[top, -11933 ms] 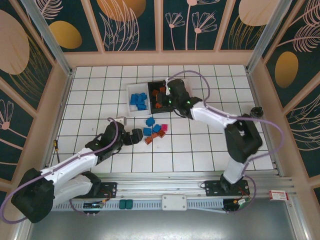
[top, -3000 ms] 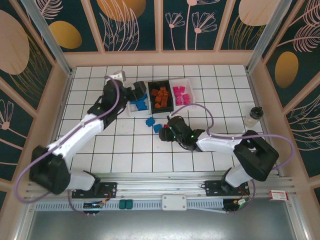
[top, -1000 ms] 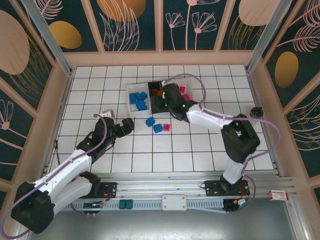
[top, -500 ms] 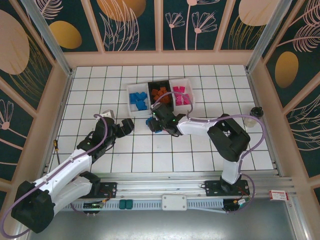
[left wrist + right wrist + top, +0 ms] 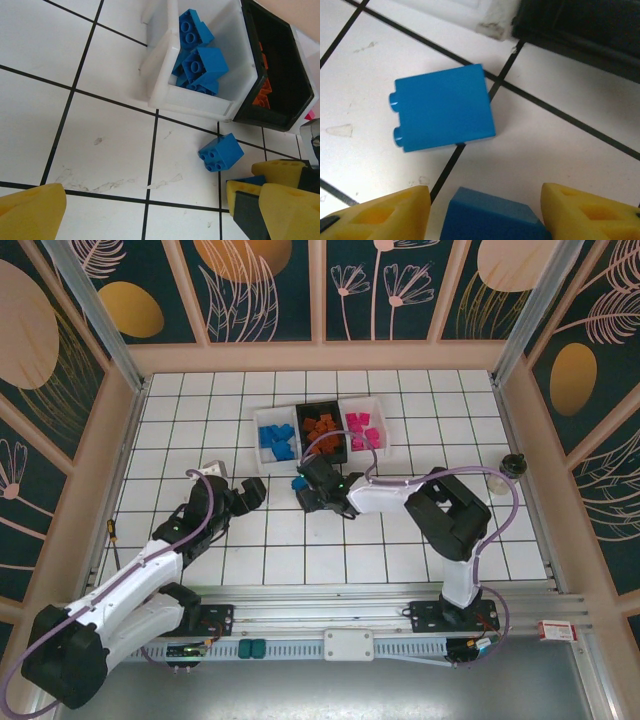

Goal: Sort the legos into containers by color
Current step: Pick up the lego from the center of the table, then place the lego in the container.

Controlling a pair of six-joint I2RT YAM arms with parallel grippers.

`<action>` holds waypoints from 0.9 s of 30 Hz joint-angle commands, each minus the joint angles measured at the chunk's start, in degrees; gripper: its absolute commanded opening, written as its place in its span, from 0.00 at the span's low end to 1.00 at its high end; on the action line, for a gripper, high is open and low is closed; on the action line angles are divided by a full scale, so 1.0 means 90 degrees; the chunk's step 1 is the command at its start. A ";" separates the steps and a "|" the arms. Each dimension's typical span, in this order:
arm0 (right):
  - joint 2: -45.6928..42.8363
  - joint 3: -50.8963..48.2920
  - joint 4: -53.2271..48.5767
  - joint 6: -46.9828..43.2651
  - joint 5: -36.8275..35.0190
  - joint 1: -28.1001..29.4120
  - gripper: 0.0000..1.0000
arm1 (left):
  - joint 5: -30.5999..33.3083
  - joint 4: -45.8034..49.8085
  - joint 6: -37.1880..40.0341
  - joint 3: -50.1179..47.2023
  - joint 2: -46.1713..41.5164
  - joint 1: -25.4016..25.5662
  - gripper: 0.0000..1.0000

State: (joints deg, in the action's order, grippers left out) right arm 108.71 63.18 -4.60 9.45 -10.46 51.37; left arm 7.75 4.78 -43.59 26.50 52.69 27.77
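Step in hand: as I read it, taking a loose blue brick off the counter (image 5: 420, 410) for the bin that holds the blues.
Right claw (image 5: 485, 212): spread and low over the tiles, with a yellow finger (image 5: 385, 212) on either side of a blue brick (image 5: 490, 217). A sliver of white shows between that finger and the brick, so I judge it not yet pinched.
Second blue brick (image 5: 442, 114): just ahead of the right claw, on its side with its studs pointing sideways, apart from the brick between the fingers.
Containers (image 5: 270, 466): beyond the right claw, past the second blue brick. The white bin (image 5: 190, 102) holds blues, the black bin (image 5: 282, 60) joined to it holds orange ones, and the far white bin (image 5: 378, 412) holds pink.
Left claw (image 5: 150, 220): spread wide with nothing between its fingers, beside the right claw, the white bin of blues straight ahead of it.
Closing: the brick should be centred so both pads meet flat faces together; one pad landing first would likely spin it.
Lifting: the claw should go straight up before moving forward, so the second blue brick is not dragged along.
Release: it should come above the white bin's mouth, inside its walls, not over the black bin's shared wall.
Risk: the two claws are close together, so the carry path needs to stay on the right claw's own side.
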 commanded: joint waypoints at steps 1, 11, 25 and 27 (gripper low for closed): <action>0.0064 -0.0172 -0.0201 -0.0015 -0.0128 0.0081 0.56 | 0.0030 0.0046 0.0104 -0.0044 0.0025 0.0010 0.98; -0.1097 -0.0077 0.0353 -0.0045 0.0795 0.0128 0.33 | -0.0011 0.0021 0.0244 -0.0052 0.0015 0.0009 0.98; 0.1393 0.3825 0.0301 0.0312 0.0813 -0.0870 0.30 | -0.0332 0.0017 0.0371 -0.0030 0.0305 0.0009 0.98; 0.1805 0.4420 0.0129 0.0382 0.0774 -0.0935 0.31 | -0.0427 -0.0029 0.0390 -0.0025 0.0365 0.0010 0.98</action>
State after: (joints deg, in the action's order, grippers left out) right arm 120.95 98.06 -0.30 11.27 -2.31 43.46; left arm 5.76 4.71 -41.41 26.39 55.31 27.77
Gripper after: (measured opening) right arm 0.460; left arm 0.985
